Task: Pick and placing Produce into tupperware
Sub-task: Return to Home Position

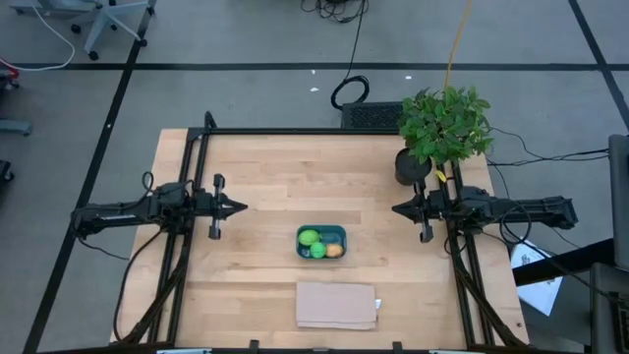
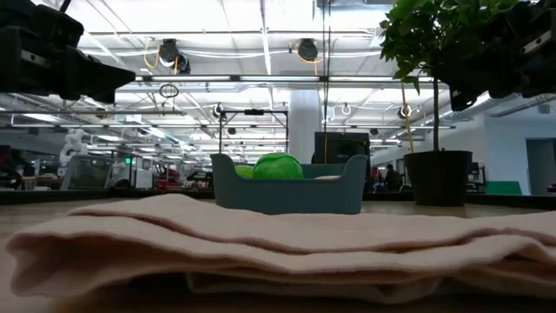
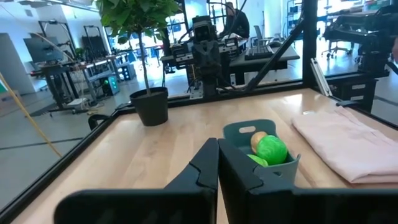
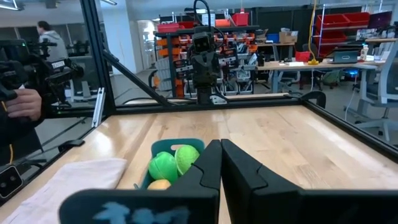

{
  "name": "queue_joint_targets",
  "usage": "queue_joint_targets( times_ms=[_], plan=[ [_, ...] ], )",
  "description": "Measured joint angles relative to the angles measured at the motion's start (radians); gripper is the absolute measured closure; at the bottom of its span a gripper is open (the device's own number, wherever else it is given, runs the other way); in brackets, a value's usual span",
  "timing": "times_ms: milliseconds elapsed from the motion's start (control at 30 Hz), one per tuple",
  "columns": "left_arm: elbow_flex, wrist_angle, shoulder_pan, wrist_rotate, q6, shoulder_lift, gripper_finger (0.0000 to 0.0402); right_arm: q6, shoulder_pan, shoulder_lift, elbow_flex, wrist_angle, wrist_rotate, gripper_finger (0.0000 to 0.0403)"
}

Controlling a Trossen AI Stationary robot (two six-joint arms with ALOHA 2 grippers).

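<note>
The teal-blue tupperware [image 1: 321, 242] stands on the table's middle. In it lie the lime-green piece [image 1: 309, 237], the smaller bright green ball [image 1: 317, 251] and the yellow-orange piece [image 1: 334, 250]. It also shows in the low view [image 2: 288, 193], the left wrist view [image 3: 261, 152] and the right wrist view [image 4: 171, 163]. My left gripper [image 1: 242, 206] is shut and empty at the table's left, pointing toward the middle. My right gripper [image 1: 395, 208] is shut and empty at the table's right, pointing toward the middle. Both stand well clear of the tupperware.
A folded tan cloth [image 1: 336, 305] lies near the front edge, just before the tupperware. A potted leafy plant [image 1: 442, 128] stands at the far right, close behind my right arm. A person's hand [image 4: 18, 102] shows beyond the table.
</note>
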Motion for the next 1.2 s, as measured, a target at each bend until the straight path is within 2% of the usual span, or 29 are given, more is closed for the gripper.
queue_joint_targets(
  times_ms=[233, 533, 1200],
  plan=[
    [0.000, -0.001, 0.000, -0.004, -0.005, 0.000, 0.0400, -0.004, 0.000, 0.000, 0.000, 0.000, 0.002, 0.0403],
    [0.000, -0.001, 0.000, -0.004, -0.004, 0.000, 0.0377, -0.004, 0.000, 0.000, 0.000, -0.002, 0.003, 0.0403],
    [0.001, -0.002, 0.000, -0.005, -0.003, 0.000, 0.0376, -0.004, 0.000, 0.000, 0.000, -0.002, 0.003, 0.0403]
  ],
)
